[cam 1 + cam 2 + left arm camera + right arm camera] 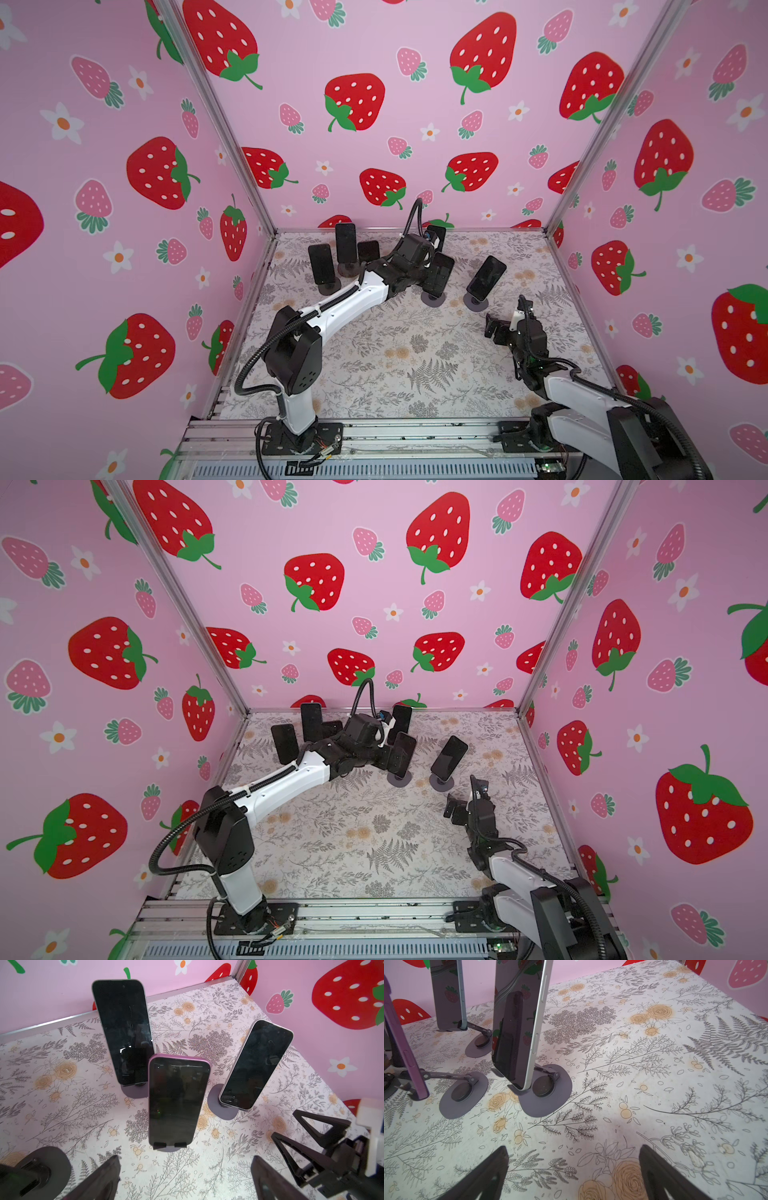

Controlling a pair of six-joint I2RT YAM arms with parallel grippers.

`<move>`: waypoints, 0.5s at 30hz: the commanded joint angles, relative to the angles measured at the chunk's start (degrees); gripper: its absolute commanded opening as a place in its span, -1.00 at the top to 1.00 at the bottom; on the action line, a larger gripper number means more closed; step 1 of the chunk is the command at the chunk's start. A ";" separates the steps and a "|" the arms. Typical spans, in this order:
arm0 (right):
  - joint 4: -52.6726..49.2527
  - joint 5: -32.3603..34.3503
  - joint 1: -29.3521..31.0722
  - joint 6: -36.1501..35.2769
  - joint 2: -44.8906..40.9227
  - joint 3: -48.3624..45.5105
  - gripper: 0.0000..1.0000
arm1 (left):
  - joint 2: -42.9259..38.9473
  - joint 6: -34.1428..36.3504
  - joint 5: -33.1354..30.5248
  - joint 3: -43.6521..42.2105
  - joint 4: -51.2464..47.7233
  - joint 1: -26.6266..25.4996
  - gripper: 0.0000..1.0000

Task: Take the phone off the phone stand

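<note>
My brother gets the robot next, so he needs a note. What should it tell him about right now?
Grippers: the left gripper is open and empty, facing the purple phone without gripping it. The right gripper is open and empty, over the table near the rightmost phone.
Things: the purple phone sits on its stand; the other phones in view are on theirs too.
Done: nothing removed yet.
Left: close on a phone and lift it off its stand.
</note>
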 commanded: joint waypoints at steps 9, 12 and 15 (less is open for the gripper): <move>-0.78 0.77 0.25 1.23 0.56 1.36 -0.99 | 9.19 5.32 -2.93 11.71 1.69 -0.35 -0.99; -0.87 0.86 0.25 1.24 0.47 1.37 -0.99 | 10.87 5.70 -2.73 13.74 1.72 -0.36 -0.99; -0.86 0.86 0.25 1.24 0.55 1.41 -0.99 | 12.46 5.97 -3.05 15.94 1.23 -0.32 -0.99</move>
